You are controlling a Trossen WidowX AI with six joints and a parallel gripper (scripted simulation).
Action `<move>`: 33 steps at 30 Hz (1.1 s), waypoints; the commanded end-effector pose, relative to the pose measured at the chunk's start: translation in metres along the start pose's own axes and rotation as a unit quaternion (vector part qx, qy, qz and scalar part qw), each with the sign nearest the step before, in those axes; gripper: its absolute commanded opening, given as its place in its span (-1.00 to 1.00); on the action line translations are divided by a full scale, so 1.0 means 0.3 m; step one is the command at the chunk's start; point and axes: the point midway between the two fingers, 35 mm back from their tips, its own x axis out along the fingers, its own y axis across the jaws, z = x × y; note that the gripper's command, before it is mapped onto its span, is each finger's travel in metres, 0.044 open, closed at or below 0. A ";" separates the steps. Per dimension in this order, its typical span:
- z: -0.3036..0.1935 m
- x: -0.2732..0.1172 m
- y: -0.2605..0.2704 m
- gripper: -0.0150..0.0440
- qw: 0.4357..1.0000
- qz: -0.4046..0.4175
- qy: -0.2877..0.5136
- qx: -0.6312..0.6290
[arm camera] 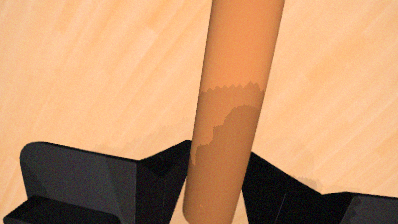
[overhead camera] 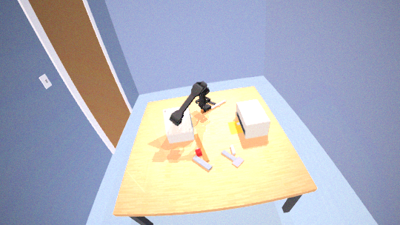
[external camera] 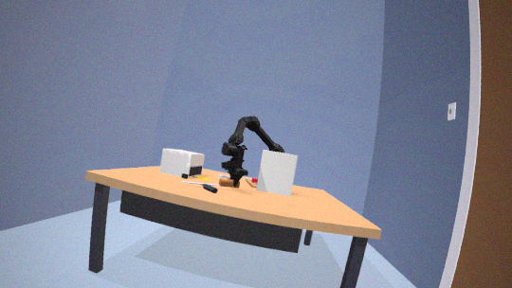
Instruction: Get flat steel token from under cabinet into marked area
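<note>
My gripper (overhead camera: 204, 109) (external camera: 235, 183) (arm camera: 216, 151) is shut on a thick orange-brown round handle (external camera: 228, 182) (arm camera: 235, 65), low over the table. A thin pale rod (overhead camera: 219, 104) (external camera: 199, 183) runs in line with the handle, toward the cabinet's side of the table; its join is too small to make out. The white cabinet (overhead camera: 253, 118) (external camera: 176, 162) stands at the right in the top view, with a dark opening low in its front. The yellow marked area (overhead camera: 233, 128) (external camera: 203, 178) lies before it. A tiny pale spot is at that opening; I cannot tell whether it is the token.
A white box (overhead camera: 181, 135) (external camera: 277, 172) stands beside the arm. A red block (overhead camera: 198, 152), a grey bar (overhead camera: 202, 163), a flat-headed grey tool (overhead camera: 232, 158) and a small white piece (overhead camera: 232, 149) lie on the table (overhead camera: 167, 192). A black object (external camera: 210, 189) lies near the rod.
</note>
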 end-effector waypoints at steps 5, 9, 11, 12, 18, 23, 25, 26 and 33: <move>0.012 -0.007 0.002 -0.49 0.999 0.001 -0.005 0.036; 0.012 -0.007 0.002 -0.49 0.999 0.001 -0.005 0.052; 0.012 -0.007 0.002 -0.49 0.998 0.001 -0.005 0.060; 0.012 -0.007 0.002 -0.49 0.998 0.001 -0.005 0.064; 0.013 -0.007 0.002 -0.49 0.996 0.001 -0.005 0.088; 0.013 -0.007 0.002 -0.49 0.994 0.002 -0.005 0.108; 0.013 -0.007 0.002 -0.49 0.993 0.002 -0.005 0.115; 0.013 -0.007 0.002 -0.49 0.993 0.002 -0.005 0.119; 0.013 -0.007 0.002 -0.49 0.989 0.002 -0.005 0.146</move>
